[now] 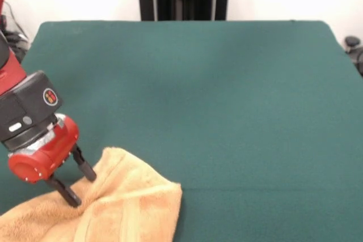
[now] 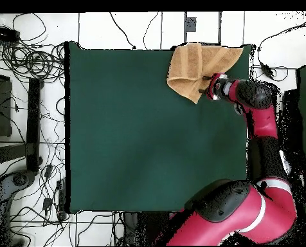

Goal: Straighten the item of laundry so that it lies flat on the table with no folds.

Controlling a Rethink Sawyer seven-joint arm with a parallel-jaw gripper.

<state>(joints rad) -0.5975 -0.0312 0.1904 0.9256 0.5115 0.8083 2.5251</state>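
**A:** How would you expect that towel [image 1: 113, 208] to behave under the claw [image 1: 79, 182]?

**B:** Light, soft and floppy, I'd judge. Terry pile should grip well, not slip, and nothing about it is fragile. It will drape and drag rather than slide stiffly. Best taken by a hemmed edge or corner, one layer only, then drawn outward.

**A:** Where is it lying?

**B:** At the lower left of the front view, partly running off the bottom edge; in the overhead view it sits at the upper right of the green worktop [image 1: 227, 94], by its edge.

**A:** And its look?

**B:** Golden-tan, bunched, with a raised fold and a woven stripe showing.

**A:** The claw?

**B:** Two dark fingers [image 1: 86, 168] parted fully, tips down on the cloth; whether it pinches any, I can't tell.
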